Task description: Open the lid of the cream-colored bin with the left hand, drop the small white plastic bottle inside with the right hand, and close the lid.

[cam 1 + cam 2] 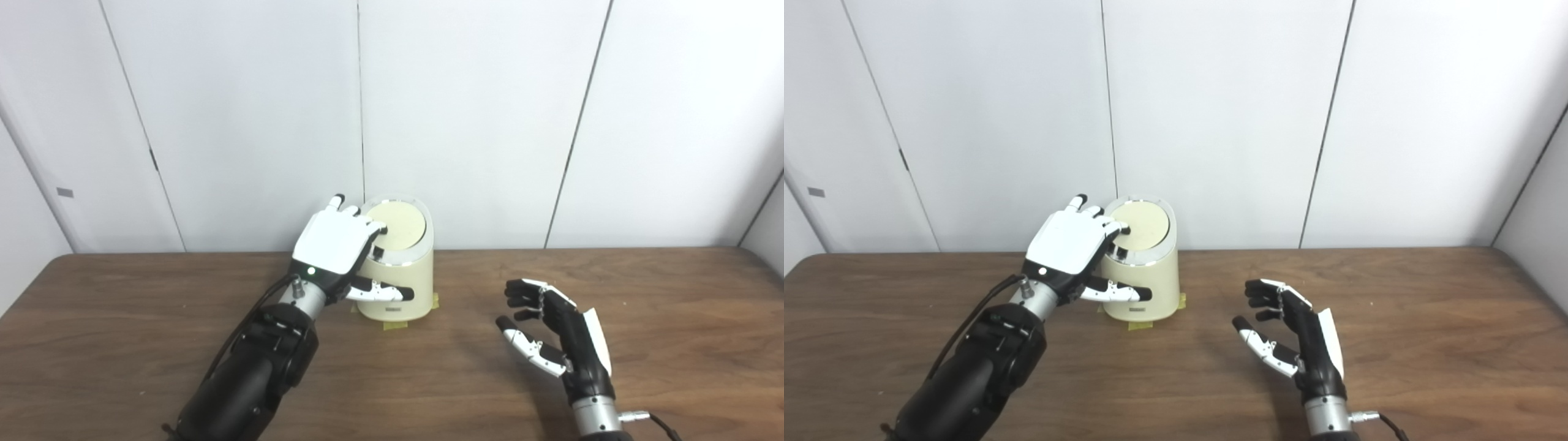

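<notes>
Bin lid [395,223] lies shut under left hand [334,245] fingers [375,231].

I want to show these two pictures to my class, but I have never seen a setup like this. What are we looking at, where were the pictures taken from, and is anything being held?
These are the two arms of a human-shaped robot working at a wooden table. Both pictures come from cameras side by side in its head, so they show the same moment from slightly different spots.

On the table stands a cream-colored bin with a round lid, which is down. Bits of yellow tape show at its base.

The left hand rests on the bin, fingers on the lid's edge and thumb across the front. It grips nothing.

The right hand hovers over the table, fingers apart, empty.

No small white bottle is visible anywhere.
</notes>
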